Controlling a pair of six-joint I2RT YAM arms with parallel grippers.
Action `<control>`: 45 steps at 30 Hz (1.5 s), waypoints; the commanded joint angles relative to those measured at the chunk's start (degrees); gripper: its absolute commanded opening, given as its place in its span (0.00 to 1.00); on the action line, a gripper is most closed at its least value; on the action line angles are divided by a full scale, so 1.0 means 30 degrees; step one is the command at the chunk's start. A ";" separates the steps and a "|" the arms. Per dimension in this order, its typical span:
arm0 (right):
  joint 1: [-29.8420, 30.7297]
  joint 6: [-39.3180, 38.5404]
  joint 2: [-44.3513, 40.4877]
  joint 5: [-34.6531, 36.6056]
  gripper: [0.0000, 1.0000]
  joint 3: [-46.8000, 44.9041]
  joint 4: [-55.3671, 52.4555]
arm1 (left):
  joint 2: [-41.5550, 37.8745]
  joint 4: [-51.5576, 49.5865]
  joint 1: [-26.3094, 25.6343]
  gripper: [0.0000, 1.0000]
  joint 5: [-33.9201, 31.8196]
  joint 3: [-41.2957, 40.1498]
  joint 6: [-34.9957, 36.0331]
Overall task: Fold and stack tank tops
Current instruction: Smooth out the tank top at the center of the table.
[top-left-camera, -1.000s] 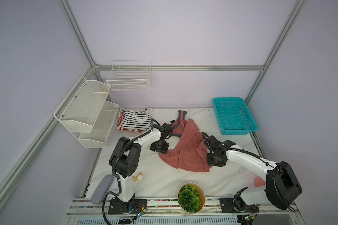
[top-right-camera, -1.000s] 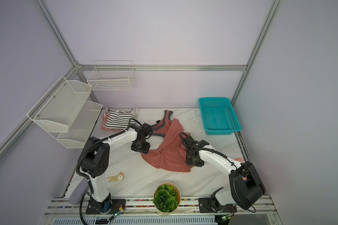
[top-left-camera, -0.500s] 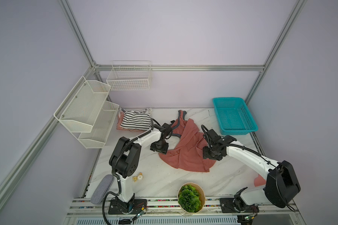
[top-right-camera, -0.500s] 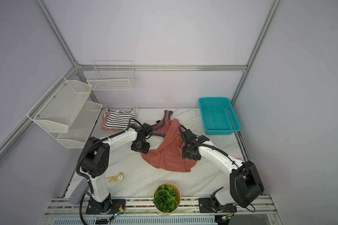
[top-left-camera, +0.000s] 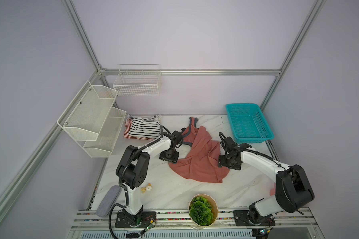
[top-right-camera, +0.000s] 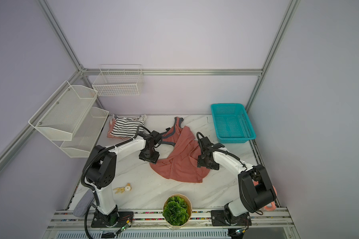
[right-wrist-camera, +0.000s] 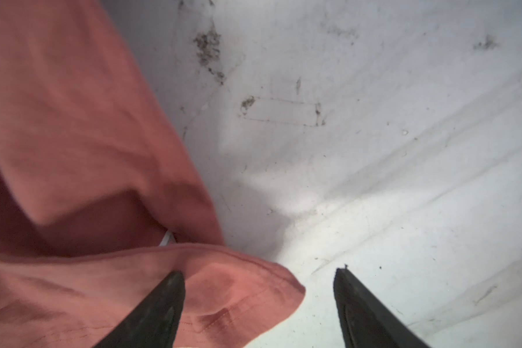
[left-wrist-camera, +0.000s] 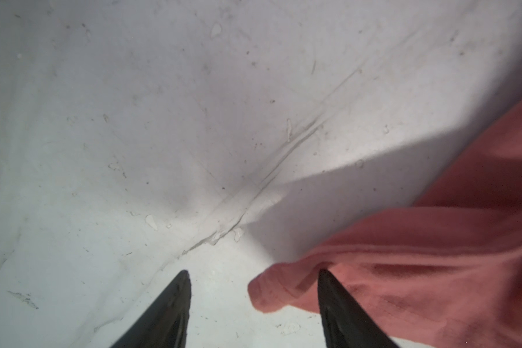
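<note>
Holds left pincer [left-wrist-camera: 253, 271] and right pincer [right-wrist-camera: 259, 271] spread, gripping nothing, at opposite corners of the dusty-red tank top [top-left-camera: 197, 163] crumpled mid-frame on the worktop [top-left-camera: 174, 192], striped tank tops [top-left-camera: 142, 129] left of centre.

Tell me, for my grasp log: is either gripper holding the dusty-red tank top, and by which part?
Nothing is held. The left gripper and the right gripper both stand open, each at a hem corner of the dusty-red tank top.

The tank top [top-left-camera: 197, 167] is dusty red with grey trim, the striped top [top-left-camera: 145, 129] black-and-white, the basket [top-left-camera: 254, 139] teal.
</note>
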 commanded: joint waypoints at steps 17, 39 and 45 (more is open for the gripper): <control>-0.2709 -0.0266 -0.1645 -0.3919 0.61 -0.2920 0.3173 | -0.0918 -0.0122 0.0231 0.66 -0.0089 0.0727 0.0321; -0.3141 -0.0106 -0.1979 -0.5246 0.12 -0.3799 0.4016 | -0.0899 -0.0210 0.0252 0.66 -0.0137 0.0560 0.0291; -0.3136 0.0031 -0.2539 -0.4962 0.00 -0.3470 0.3652 | -0.1121 -0.0472 0.0382 0.67 -0.0674 0.0743 0.0401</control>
